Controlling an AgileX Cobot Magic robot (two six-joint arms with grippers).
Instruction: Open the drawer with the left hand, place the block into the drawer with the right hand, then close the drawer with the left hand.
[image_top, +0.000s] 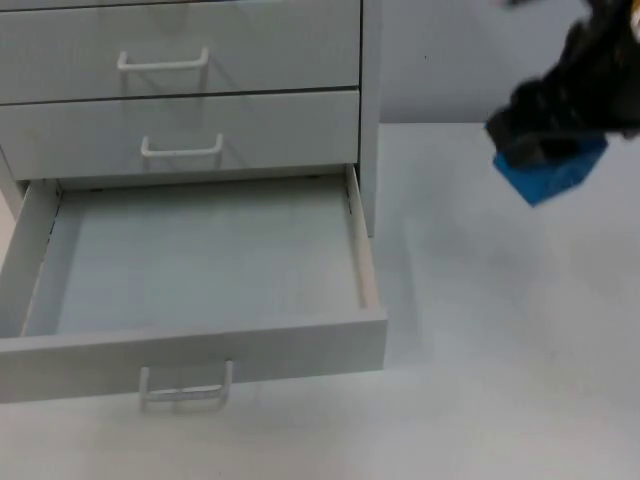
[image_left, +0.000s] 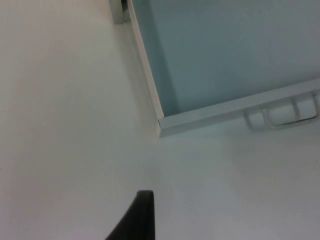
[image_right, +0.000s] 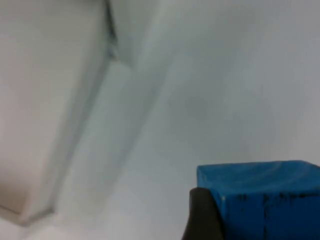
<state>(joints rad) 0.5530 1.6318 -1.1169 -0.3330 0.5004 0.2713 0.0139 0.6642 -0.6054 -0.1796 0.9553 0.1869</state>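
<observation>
**A:** Where was the block (image_top: 552, 177) at that point?

**B:** Up in the air, well to the right of the cabinet (image_top: 200, 80), with the right gripper (image_top: 545, 150) closed on it from above. In the right wrist view a dark finger (image_right: 202, 215) lay flat against one side of the blue cube (image_right: 265, 200), so the fingers were holding it across opposite faces.

**A:** And the drawer (image_top: 372, 330)?

**B:** The lowest one stood pulled out over the tabletop (image_top: 500, 350), nothing lying inside it, its handle (image_top: 186, 385) facing the camera.

**A:** How did you expect the block to handle?

**B:** Light and stiff, I judged: a small solid cube with flat sides, likely wood or foam. Flat faces give the pads good purchase, and nothing about it looked fragile. The grip sat high on the cube, so a fast swing might have let it pivot; a hold nearer its middle would have been steadier.

**A:** The left arm?

**B:** Waiting. The left wrist view looked down on the drawer's front corner (image_left: 160, 122) and its handle (image_left: 282, 112), with one fingertip (image_left: 142, 215) over bare tabletop (image_left: 65, 125). Those fingers were wide open.
</observation>
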